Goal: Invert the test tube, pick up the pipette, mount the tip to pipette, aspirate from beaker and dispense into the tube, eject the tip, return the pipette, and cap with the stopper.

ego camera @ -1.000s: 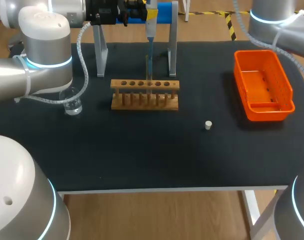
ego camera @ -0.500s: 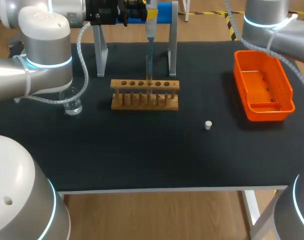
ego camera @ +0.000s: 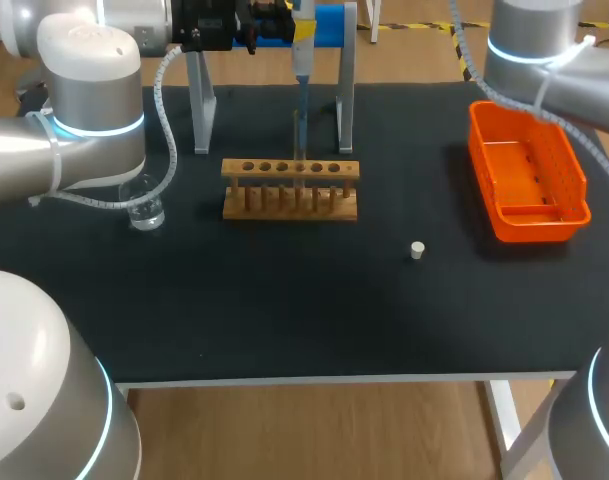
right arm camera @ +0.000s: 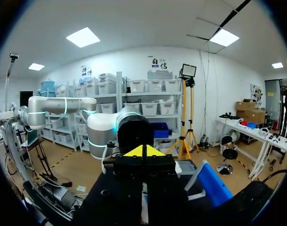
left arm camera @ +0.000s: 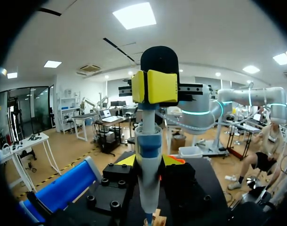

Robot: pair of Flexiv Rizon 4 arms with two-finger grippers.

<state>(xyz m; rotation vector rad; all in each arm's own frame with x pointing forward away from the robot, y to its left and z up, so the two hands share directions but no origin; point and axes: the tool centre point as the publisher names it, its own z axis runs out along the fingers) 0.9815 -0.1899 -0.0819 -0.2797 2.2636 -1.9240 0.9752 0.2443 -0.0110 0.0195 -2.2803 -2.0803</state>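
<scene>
Your left gripper (left arm camera: pixel 148 161) is clenched on the pipette (left arm camera: pixel 148 141), one yellow tip on each side of the barrel, low on the body so the plunger end sticks out above the fingers. The pipette's long axis stands upright: plunger head up, narrow end pointing straight down. Straight below the fingers that narrow end reaches the rack (ego camera: pixel 290 188) at one of its middle holes, which I take to be the dispensing step, since holding it plumb lets the liquid fall into the tube rather than down its side (the tube itself is too faint under the shaft to make out, and I cannot tell how deep the end sits). Behind the fingers stands the stand (ego camera: pixel 344 100), where the pipette goes back. The beaker (ego camera: pixel 145 208) sits on the table (ego camera: pixel 284 310) well off to the side of the fingers, beyond the rack's end. The stopper (ego camera: pixel 417 250) lies alone, well apart from the fingers, waiting for the capping. The basket (ego camera: pixel 574 190) is farthest off. Your right gripper (right arm camera: pixel 144 151) has its tips pressed together on top of the plunger, pressing it.
</scene>
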